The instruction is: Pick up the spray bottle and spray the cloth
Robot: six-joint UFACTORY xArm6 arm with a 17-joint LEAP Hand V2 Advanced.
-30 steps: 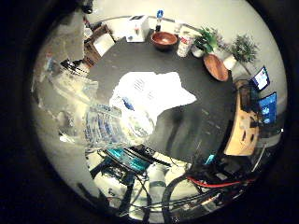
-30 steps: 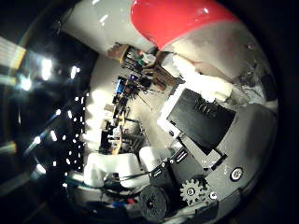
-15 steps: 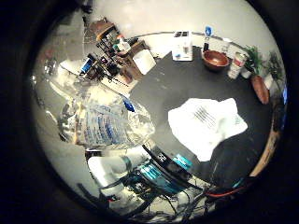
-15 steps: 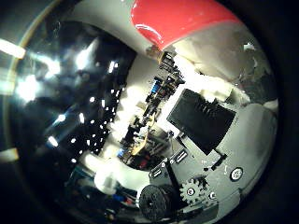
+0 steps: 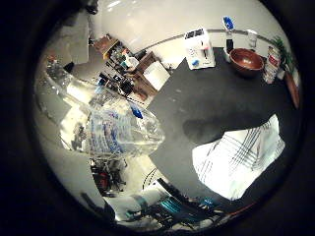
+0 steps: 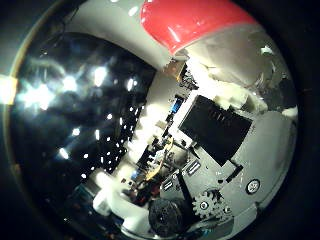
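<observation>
1. My hand (image 6: pixel 220 150) is wrapped around the spray bottle (image 5: pixel 110 130); its clear body fills much of the view from the little finger side and lies right against my palm.
2. On the thumb side, my white and black fingers (image 6: pixel 215 130) curl close against the bottle, whose red cap (image 6: pixel 185 20) sits just beyond them.
3. The bottle is up off the bench (image 5: pixel 211 108), held over the floor beside the bench's edge.
4. The cloth (image 5: pixel 241 157), white with dark stripes, lies rumpled on the dark bench, apart from the bottle.
5. At the far side of the bench stand a white box (image 5: pixel 199 49), a brown bowl (image 5: pixel 246 61) and a potted plant (image 5: pixel 285 56).
6. Beyond the bench edge sits a cluttered wooden desk (image 5: pixel 133 73).
</observation>
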